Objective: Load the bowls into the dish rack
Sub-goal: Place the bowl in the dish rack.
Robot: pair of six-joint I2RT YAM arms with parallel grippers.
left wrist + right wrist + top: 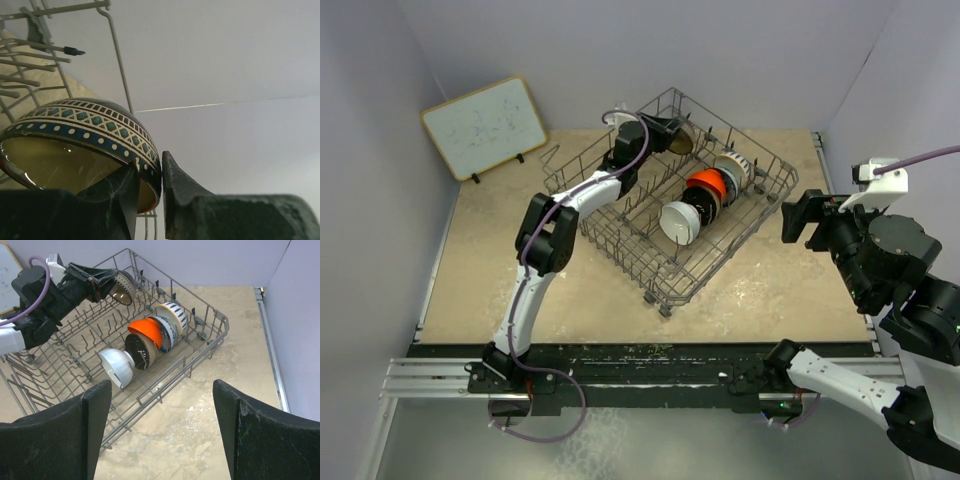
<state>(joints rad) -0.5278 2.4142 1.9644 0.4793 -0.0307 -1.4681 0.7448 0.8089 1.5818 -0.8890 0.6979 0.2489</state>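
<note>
Left fingers (182, 192) astride patterned bowl (85, 122) rim

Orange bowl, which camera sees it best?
The right wrist view: the orange bowl sits tilted in the dish rack, large and clear. The top view shows it smaller. A patterned bowl fills the left wrist view instead.

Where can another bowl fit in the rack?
Free: the dish rack's bare tines between the left arm and the bowl row, and its near corner beyond the white bowl. Crowded: that row up to the striped bowl, and the far corner by the left tool.
</note>
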